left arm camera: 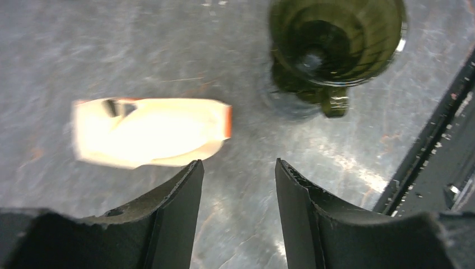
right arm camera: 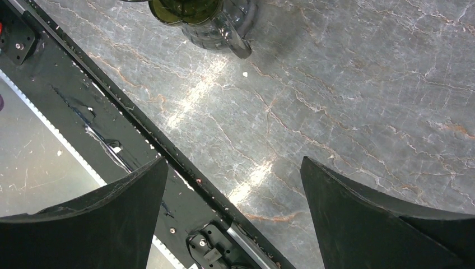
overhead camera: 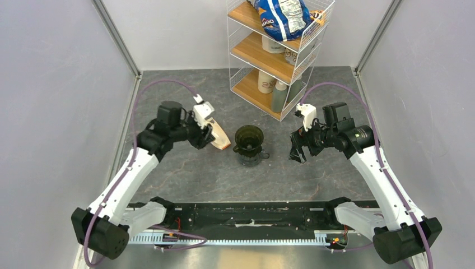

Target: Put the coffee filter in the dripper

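Note:
The dripper (overhead camera: 248, 138) is a dark funnel cup standing mid-table on a clear glassy vessel (overhead camera: 250, 157). It also shows in the left wrist view (left arm camera: 336, 39) and at the top edge of the right wrist view (right arm camera: 182, 8). A tan flat coffee filter with an orange end (overhead camera: 220, 138) lies left of the dripper. My left gripper (overhead camera: 208, 137) hovers over the near end of the filter (left arm camera: 148, 131), open, with only bare table between its jaws (left arm camera: 237, 163). My right gripper (overhead camera: 297, 151) hangs right of the dripper, wide open and holding nothing (right arm camera: 233, 159).
A white wire rack with wooden shelves (overhead camera: 280, 56) stands at the back, holding a blue snack bag (overhead camera: 280, 19), cups and a bottle. A black rail (overhead camera: 246, 213) runs along the near edge, also in the right wrist view (right arm camera: 84, 106). Grey walls close both sides.

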Tool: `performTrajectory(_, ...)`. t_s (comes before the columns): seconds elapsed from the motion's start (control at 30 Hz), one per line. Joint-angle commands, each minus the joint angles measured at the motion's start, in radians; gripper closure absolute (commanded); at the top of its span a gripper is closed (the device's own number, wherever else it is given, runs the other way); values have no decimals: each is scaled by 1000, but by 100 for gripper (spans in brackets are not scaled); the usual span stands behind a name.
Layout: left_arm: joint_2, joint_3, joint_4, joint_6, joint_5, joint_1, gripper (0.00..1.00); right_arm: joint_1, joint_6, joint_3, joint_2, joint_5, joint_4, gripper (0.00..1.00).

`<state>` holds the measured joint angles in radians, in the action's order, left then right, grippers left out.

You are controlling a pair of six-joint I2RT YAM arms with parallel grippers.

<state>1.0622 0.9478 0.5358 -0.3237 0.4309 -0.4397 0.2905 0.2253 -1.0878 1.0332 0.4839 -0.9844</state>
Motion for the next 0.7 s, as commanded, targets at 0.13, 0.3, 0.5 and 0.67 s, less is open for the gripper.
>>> performTrajectory(0.13,27,155,163,-521,138,206,42,-2,-3,-20,-18,43,-2,3)
performTrajectory(0.3,133,199,314,-1005,193,197,39,-2,-10,-11,-23,50,8,3)
performTrajectory(0.5,249,207,328,-1298,173,156,41,-2,-17,-5,-37,50,11,3)
performTrajectory(0.67,320,198,330,-1442,158,119,55,-3,-9,-2,-50,39,-2,3)
